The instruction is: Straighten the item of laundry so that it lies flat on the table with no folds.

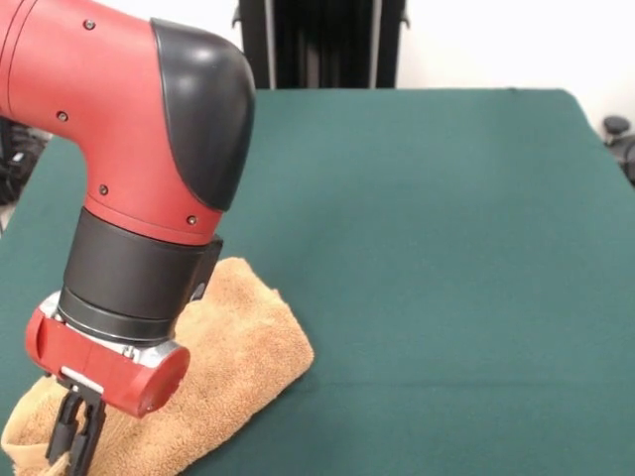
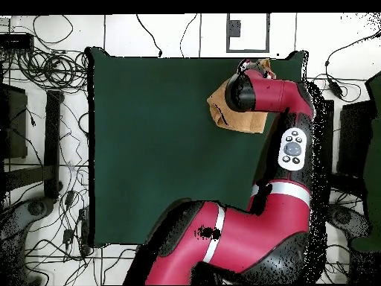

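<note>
Gripper (image 1: 76, 436) first, at the far left of the front view: it hangs from the red arm (image 1: 119, 149) low over the near left end of the towel (image 1: 243, 342), its black fingers (image 1: 89, 436) drawn close together and down on or into the cloth. Whether they actually pinch a fold cannot be told, since the tips run off the bottom edge.

The towel lies bunched and doubled over at the near left corner of the table (image 1: 446, 248), its long axis running from that corner up and rightward to a rounded folded end. So nearly all of the cloth lies to the right of and beyond the gripper. To the right again there is only bare green felt, probably the room a spreading pull would need.
</note>
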You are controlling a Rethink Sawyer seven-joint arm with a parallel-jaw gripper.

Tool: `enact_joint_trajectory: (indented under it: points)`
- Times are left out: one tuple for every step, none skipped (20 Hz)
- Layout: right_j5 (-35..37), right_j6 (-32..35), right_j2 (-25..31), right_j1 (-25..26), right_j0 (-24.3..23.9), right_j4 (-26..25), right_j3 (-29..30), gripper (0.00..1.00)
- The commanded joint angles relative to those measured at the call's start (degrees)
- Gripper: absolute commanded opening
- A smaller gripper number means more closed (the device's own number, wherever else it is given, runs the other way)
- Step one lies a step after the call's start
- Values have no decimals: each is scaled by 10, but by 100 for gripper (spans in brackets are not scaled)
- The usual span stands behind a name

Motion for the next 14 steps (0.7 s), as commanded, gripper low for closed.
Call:
enact_joint_trajectory:
  points:
    - [81,195,6,15,22,79,131,0]
    - [92,198,5,15,23,90,133,0]
    - [95,196,3,16,23,97,134,0]
    - [100,194,4,16,22,106,135,0]
    - [100,190,3,17,22,113,136,0]
    - [102,184,5,18,20,120,138,0]
    - [101,180,5,18,19,125,139,0]
    - [100,177,5,19,19,132,142,0]
    - [101,175,4,19,19,138,142,0]
    - [102,175,3,20,19,145,144,0]
    - [102,175,2,20,19,149,145,0]
    - [104,176,0,20,20,155,147,0]
    - [105,175,-1,20,20,159,147,0]
    - [105,174,-1,21,21,164,149,0]
